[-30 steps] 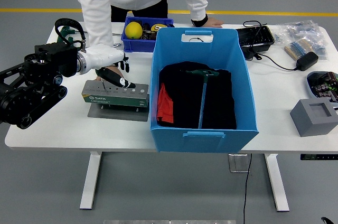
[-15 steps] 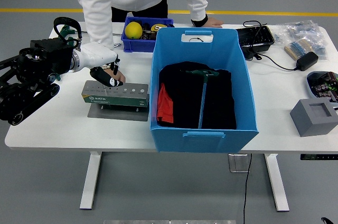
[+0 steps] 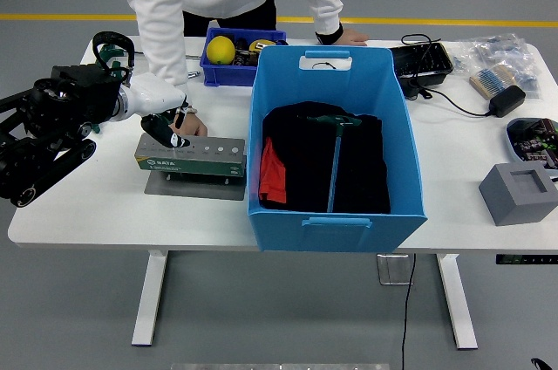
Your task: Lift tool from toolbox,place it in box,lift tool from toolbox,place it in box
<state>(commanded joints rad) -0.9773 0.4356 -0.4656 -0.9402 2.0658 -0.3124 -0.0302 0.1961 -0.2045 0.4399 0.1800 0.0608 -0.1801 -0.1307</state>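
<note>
- My left robot hand (image 3: 168,128), white-shelled with dark fingertips, hangs over the left end of the green rectangular tool holder (image 3: 190,156), the task's toolbox, with its fingers curled downward toward the holder's top face.
- I cannot tell whether those fingers have closed on a tool; the tips are too small and dark to show whether anything sits between them.
- The holder sits on a flat grey metal base plate (image 3: 193,185) on the white desk (image 3: 96,204), just left of the big blue plastic box (image 3: 336,147).
- A long T-handle wrench with a green grip (image 3: 335,159) already lies in the blue box on a black cloth, so I judge one tool delivered and the second pick under way.
- A person in a white long-sleeved top leans over the far side; one hand (image 3: 191,126) rests right beside my fingers on the holder's far edge, the other (image 3: 347,37) lies flat on the desk behind the box.
- The remaining tool is likely thin, stiff steel, light but slick, seated upright in its hole.
- I would pinch it by the handle near the top and draw it straight up, since a tilted pull could bind it or drag the holder.
- My right arm is out of view.
</note>
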